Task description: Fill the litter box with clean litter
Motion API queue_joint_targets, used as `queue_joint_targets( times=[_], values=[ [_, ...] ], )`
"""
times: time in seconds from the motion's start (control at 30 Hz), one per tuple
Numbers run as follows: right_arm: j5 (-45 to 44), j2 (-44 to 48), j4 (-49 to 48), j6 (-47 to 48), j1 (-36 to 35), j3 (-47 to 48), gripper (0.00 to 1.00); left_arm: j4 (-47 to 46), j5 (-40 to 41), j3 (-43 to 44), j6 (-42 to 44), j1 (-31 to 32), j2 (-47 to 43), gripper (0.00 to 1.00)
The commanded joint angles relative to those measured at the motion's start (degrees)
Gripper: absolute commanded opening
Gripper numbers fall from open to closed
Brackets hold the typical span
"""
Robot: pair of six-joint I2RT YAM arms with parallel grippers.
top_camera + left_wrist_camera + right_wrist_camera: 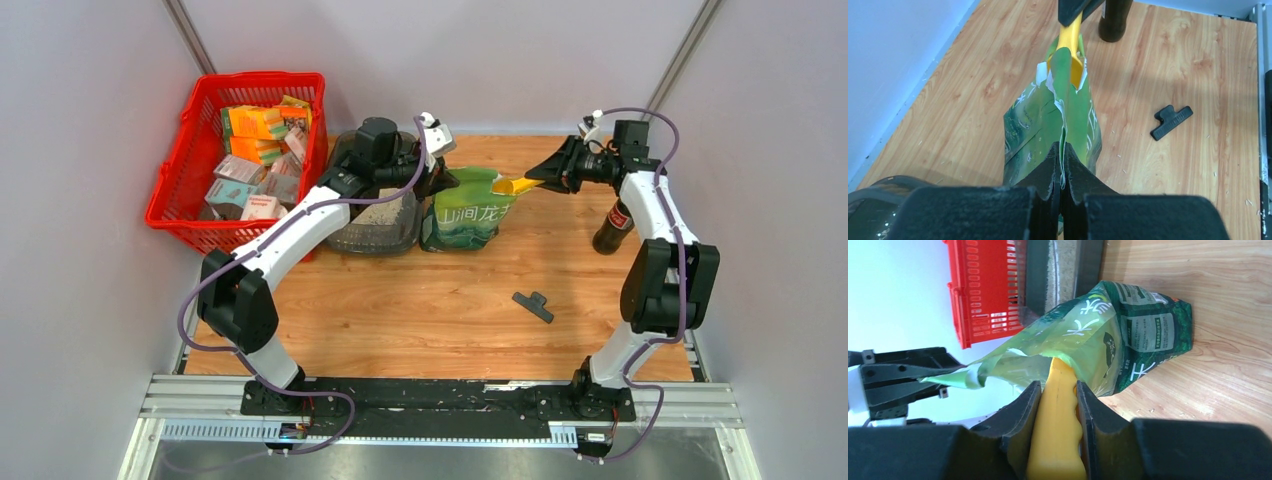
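The dark grey litter box [352, 236] sits beside the red basket, with pale clean litter [386, 212] lying in it. It also shows in the right wrist view [1090, 265] with litter [1062, 265] inside. The green printed bag [465, 215] stands upright just right of the box. My left gripper [441, 178] is shut on the bag's torn top edge [1064, 131] and holds it up. My right gripper [547, 173] is shut on the handle of the yellow scoop [1058, 415]. The scoop's head [1071, 50] is inside the bag's open mouth.
A red mesh basket [190, 150] of small boxes stands at the back left, against the litter box. A dark bottle [612, 228] stands at the right, by my right arm. A black clip [533, 305] lies on the wooden table [420, 320] in front of the bag.
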State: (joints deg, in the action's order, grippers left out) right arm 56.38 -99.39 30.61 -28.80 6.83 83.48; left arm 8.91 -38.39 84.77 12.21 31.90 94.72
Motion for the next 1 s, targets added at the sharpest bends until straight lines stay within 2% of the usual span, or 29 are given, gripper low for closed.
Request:
queue_joint_targets(
  times=[0.0, 0.23, 0.43, 0.73, 0.9, 0.97],
  values=[
    [8.3, -0.1, 0.5, -0.8, 2.7, 2.3, 0.00, 2.4, 0.2, 4.5, 5.0, -0.6, -3.7, 0.00],
    [15.2, -1.5, 0.9, -1.3, 5.0, 3.6, 0.00, 5.4, 1.4, 6.5, 8.6, -0.7, -3.0, 0.00],
    [15.6, -1.6, 0.2, -4.4, 6.7, 4.8, 0.00, 7.0, 1.7, 7.6, 10.5, -0.7, -2.4, 0.00],
    [14.7, 1.0, -3.0, -9.2, 8.5, 1.7, 0.00, 7.0, 1.7, 8.0, 10.7, -0.7, -2.1, 0.00],
    [15.2, 1.5, -6.0, -11.3, 9.6, -0.3, 0.00, 6.9, 1.7, 7.8, 11.0, -0.8, -2.1, 0.00],
    [16.7, 1.9, -12.8, -15.7, 9.9, -3.8, 0.00, 6.9, 1.7, 7.8, 11.0, -0.8, -2.0, 0.00]
  ],
)
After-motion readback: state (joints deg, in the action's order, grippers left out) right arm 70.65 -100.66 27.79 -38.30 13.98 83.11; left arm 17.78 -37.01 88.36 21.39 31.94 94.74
